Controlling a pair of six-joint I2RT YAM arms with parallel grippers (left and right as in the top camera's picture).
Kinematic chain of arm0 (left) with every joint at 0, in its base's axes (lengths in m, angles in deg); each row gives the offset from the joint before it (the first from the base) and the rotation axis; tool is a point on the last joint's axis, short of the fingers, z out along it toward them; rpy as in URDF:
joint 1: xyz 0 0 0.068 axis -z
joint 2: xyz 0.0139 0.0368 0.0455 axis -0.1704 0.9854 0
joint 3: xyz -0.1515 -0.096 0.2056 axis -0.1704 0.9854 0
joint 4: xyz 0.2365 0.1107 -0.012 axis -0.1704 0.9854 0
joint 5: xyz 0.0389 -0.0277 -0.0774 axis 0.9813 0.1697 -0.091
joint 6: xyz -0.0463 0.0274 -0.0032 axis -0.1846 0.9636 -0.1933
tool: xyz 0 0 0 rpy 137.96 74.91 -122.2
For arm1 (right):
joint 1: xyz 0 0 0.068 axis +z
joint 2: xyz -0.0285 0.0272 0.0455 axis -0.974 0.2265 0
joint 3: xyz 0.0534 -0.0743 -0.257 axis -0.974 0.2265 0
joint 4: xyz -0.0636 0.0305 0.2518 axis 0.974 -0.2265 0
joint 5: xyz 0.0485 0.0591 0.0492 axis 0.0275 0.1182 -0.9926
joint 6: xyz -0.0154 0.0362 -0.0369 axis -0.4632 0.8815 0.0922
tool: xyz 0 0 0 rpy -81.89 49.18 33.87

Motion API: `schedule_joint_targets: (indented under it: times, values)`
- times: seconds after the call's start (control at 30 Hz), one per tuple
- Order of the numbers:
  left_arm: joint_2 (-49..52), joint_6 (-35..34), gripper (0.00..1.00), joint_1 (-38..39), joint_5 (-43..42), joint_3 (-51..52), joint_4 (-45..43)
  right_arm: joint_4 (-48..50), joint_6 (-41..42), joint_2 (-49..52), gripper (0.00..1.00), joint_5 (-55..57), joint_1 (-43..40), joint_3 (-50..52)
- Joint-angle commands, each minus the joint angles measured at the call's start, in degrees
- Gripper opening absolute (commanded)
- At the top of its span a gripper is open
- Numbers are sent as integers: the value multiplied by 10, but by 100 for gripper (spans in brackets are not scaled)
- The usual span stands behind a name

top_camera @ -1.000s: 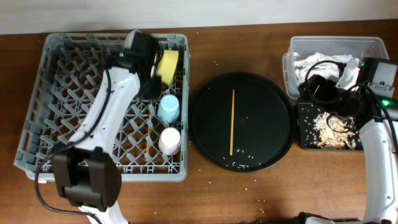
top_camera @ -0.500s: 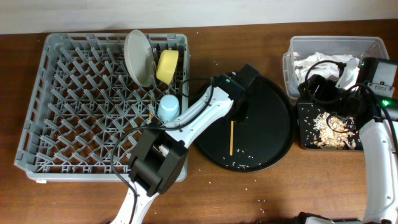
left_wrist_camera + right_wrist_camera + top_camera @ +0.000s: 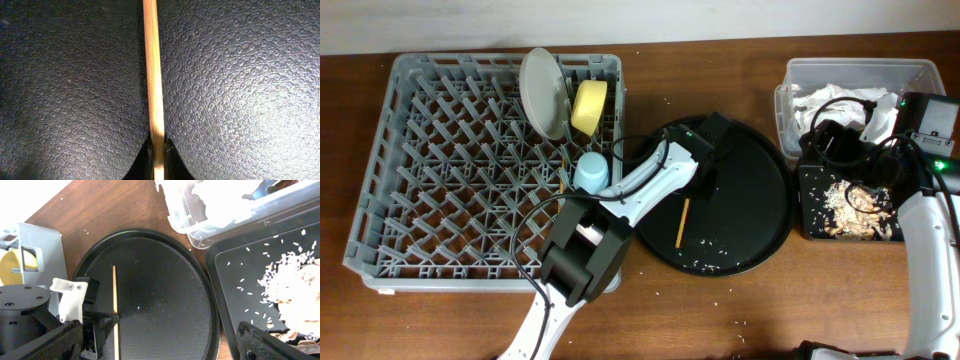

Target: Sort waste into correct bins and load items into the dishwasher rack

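Grey grid dishwasher rack (image 3: pixel 450 180) is sitting on the desk's left half, reaching from far edge toward near edge. Pale round plate (image 3: pixel 542 93) is standing on edge between pegs at the rack's far right. Yellow bowl (image 3: pixel 589 107) is resting on its side just right of it. Light blue cup (image 3: pixel 591 172) is sitting nearer, by the rack's right wall. One wooden chopstick (image 3: pixel 682 222) is slanting over the large round black tray (image 3: pixel 760 200) mid-desk, its middle being pinched by the left gripper (image 3: pixel 158 162). Clear tub (image 3: pixel 800 75) is sitting at the far right corner, holding the white napkin (image 3: pixel 830 100). Shallow black tray (image 3: pixel 805 200) is sitting just in front of it, holding the food scraps (image 3: pixel 855 205).
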Motion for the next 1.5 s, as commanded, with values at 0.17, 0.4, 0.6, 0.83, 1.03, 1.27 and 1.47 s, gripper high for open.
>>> schedule_joint_targets:
  times: [0.17, 0.4, 0.6, 0.83, 1.03, 1.27, 1.47]
  values:
    - [18, 42, 1, 18, 13, -39, 29, 0, -2, 1, 98, 7, -1, -1]
    - [18, 75, 0, -56, 16, -362, 302, 0, -2, 1, 98, 7, -1, -1]
    - [-33, 122, 0, -128, 35, -493, 413, 0, -2, 1, 98, 7, -1, -1]
    - [-240, 52, 1, -232, 144, -180, 403, 0, -2, 1, 98, 7, -1, -1]
    - [-239, 61, 0, -278, 170, 118, 223, 0, -2, 1, 98, 7, -1, -1]
    - [-241, 61, 40, -278, 174, 180, 156, 0, -2, 1, 99, 7, -1, -1]
    - [-268, 61, 41, -278, 98, -24, 257, 0, -2, 1, 99, 7, -1, -1]
